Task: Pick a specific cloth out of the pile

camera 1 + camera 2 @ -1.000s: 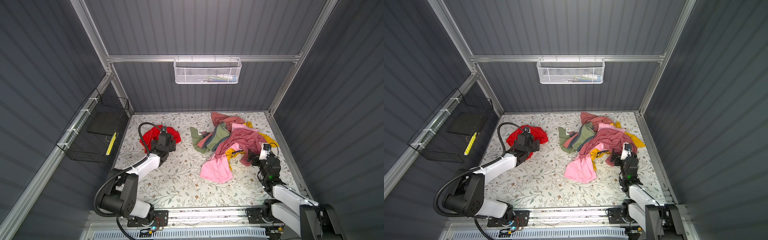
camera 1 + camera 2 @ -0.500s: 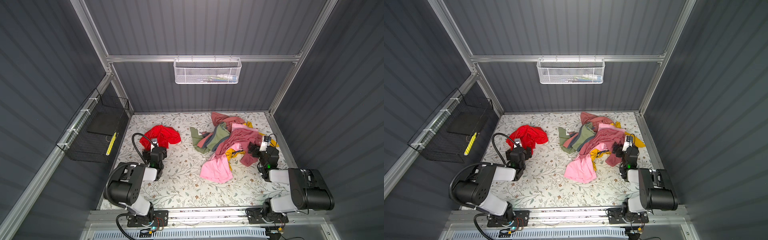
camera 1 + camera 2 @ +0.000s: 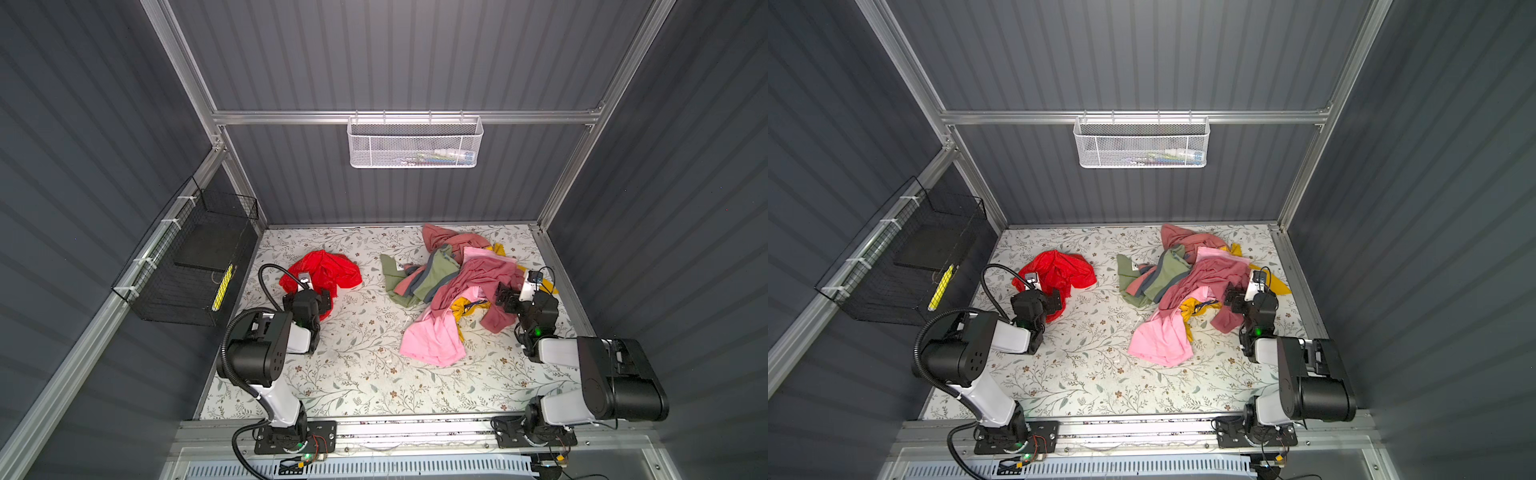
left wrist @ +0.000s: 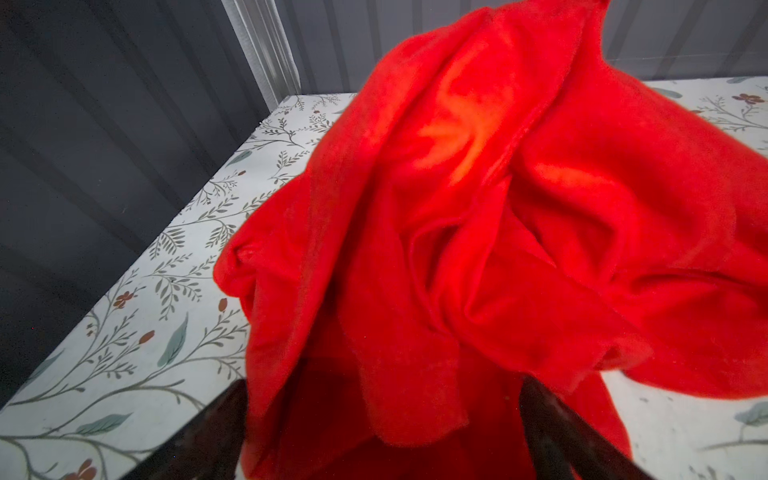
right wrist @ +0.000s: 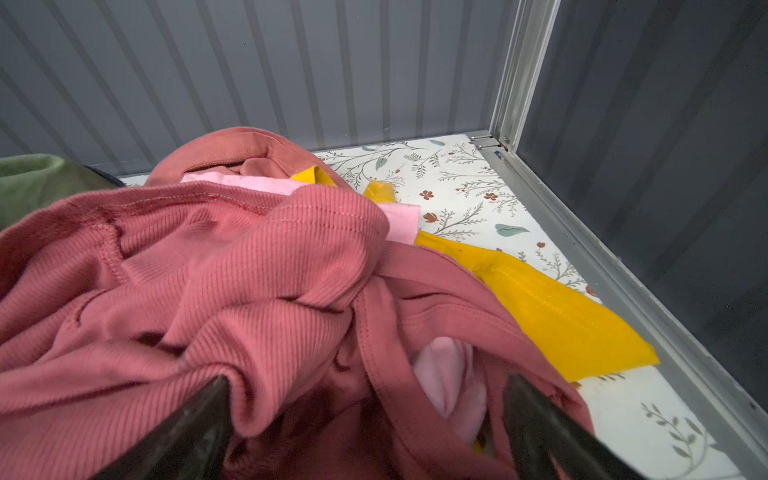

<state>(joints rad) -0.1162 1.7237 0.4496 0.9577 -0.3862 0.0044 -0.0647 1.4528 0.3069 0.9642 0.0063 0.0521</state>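
The bright red cloth point(image 3: 324, 270) point(image 3: 1061, 270) lies crumpled on the floral table at the left, apart from the pile point(image 3: 461, 278) point(image 3: 1196, 278) at the right. My left gripper point(image 3: 322, 300) point(image 3: 1054, 302) sits at the cloth's near edge. In the left wrist view the cloth point(image 4: 478, 232) fills the frame and its lower folds hang between the wide-open fingers point(image 4: 216, 432) of that gripper point(image 4: 382, 386). My right gripper point(image 3: 503, 297) point(image 3: 1234, 301) point(image 5: 368, 380) is open at the pile's right side, with salmon-pink ribbed fabric point(image 5: 208, 282) bulging between its fingers point(image 5: 536, 424).
The pile holds olive green point(image 3: 430, 274), light pink point(image 3: 432, 343) and mustard yellow point(image 3: 465, 307) pieces. A black wire basket point(image 3: 195, 266) hangs on the left wall, a white mesh basket point(image 3: 415, 143) on the back wall. Grey walls close in the table point(image 3: 365, 370).
The right gripper has shifted a little toward the back wall; the left gripper has drawn off the top of the red cloth to its near edge. The cloths have stayed where they lay.
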